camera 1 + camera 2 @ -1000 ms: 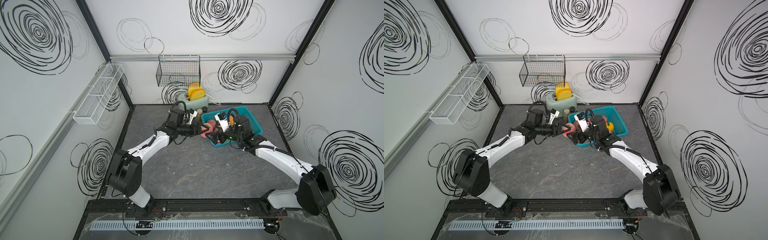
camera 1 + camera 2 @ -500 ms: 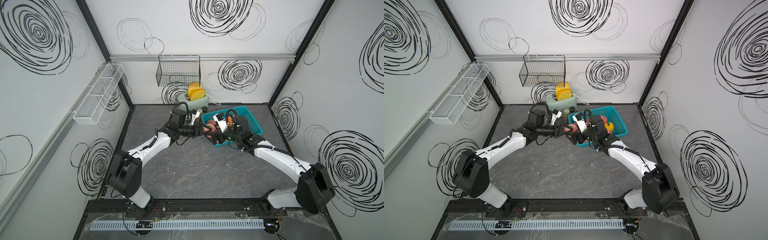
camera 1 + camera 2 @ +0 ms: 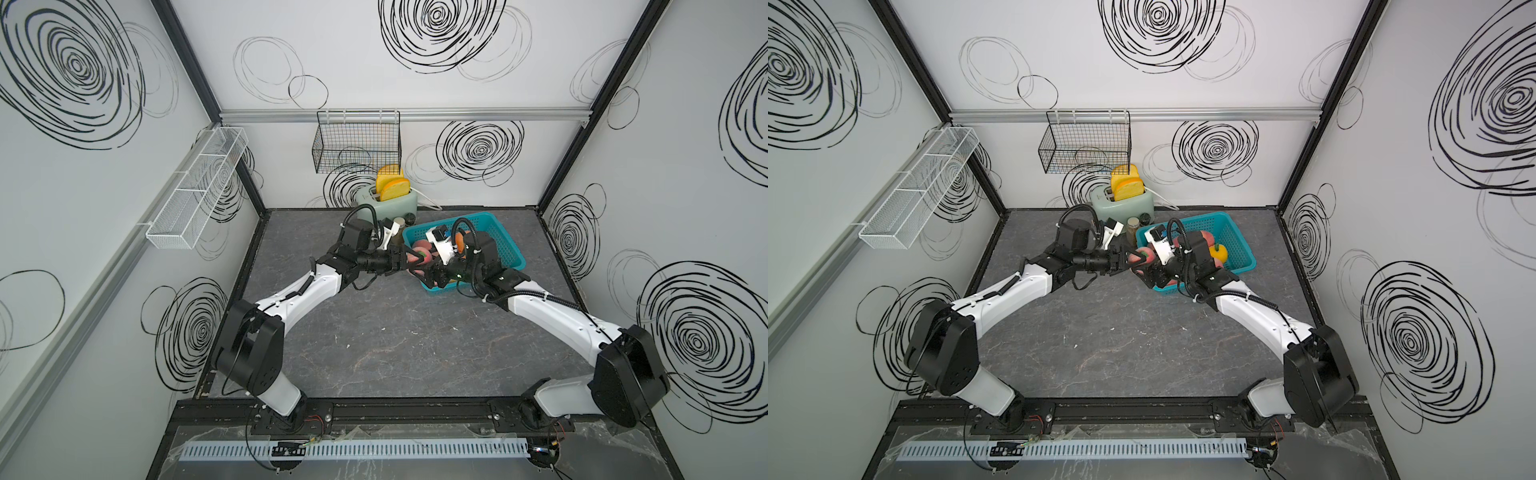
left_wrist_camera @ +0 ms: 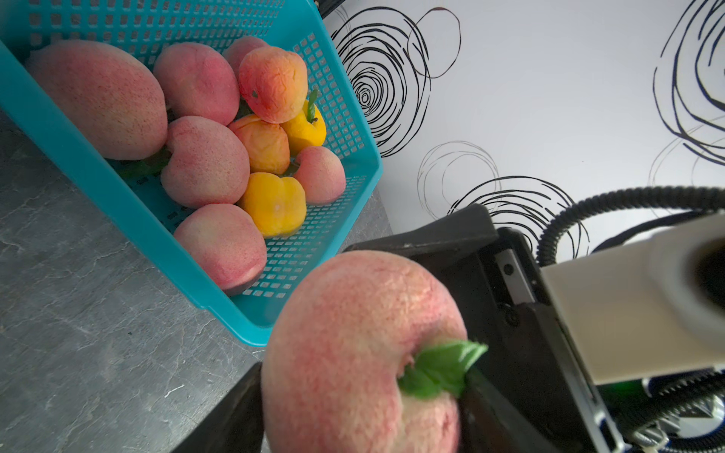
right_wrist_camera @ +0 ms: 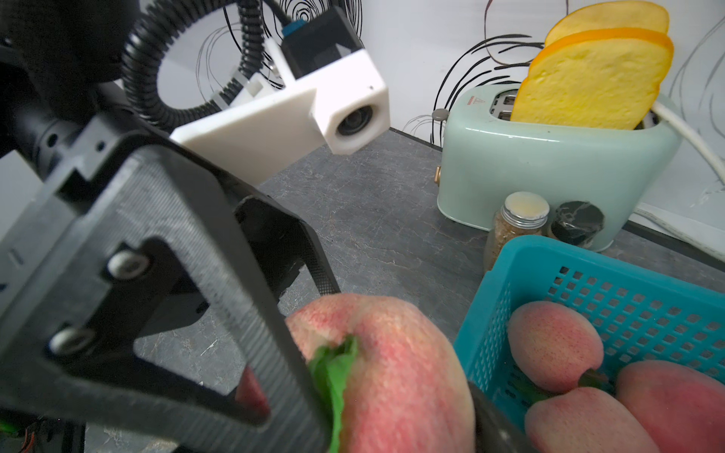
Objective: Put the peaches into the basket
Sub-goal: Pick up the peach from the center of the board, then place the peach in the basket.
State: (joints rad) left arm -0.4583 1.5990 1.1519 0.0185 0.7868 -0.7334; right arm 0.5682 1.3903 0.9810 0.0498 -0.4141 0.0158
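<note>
A pink-red peach (image 4: 361, 353) with a green leaf hangs just outside the near left corner of the teal basket (image 4: 117, 204). My left gripper (image 4: 359, 415) is shut on it, a finger on each side. My right gripper (image 5: 353, 431) reaches around the same peach (image 5: 400, 376) from the basket side. One of its fingers touches the fruit; the left gripper's finger hides the other. In both top views the two grippers meet at the basket (image 3: 505, 245) (image 3: 1237, 245). Several pink and orange peaches and yellow peppers (image 4: 204, 161) lie inside it.
A mint toaster (image 5: 549, 164) with yellow bread slices stands behind the basket, with a spice jar (image 5: 518, 223) and a dark round lid (image 5: 576, 223) in front of it. A black wire basket (image 3: 357, 141) hangs on the back wall, a white mesh rack (image 3: 195, 187) on the left wall.
The left gripper has carried its peach right, up to the basket's corner. The right gripper has come left from over the basket to that peach and narrowed its jaws.
</note>
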